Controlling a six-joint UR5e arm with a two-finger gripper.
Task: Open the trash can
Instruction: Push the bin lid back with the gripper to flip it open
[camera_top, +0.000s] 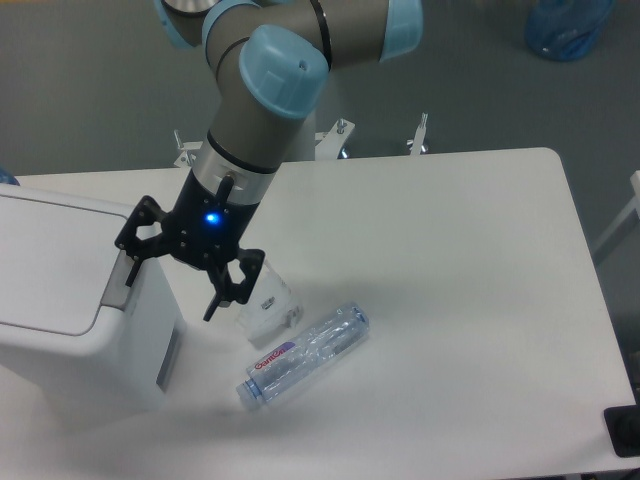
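Nearest the camera, at the bench's (470, 300) left edge, stands the trash can (70, 320), white, lid down, grey push tab facing right. Just over that tab hangs the claw (172, 275), fingers spread, gripping nothing. Right of it lie a small clear packet (268, 300) and a clear bottle (305, 355) on its side.

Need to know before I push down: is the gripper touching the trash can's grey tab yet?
Cannot tell. In the camera view the gripper overlaps the grey tab on the trash can, but height above it is unclear.
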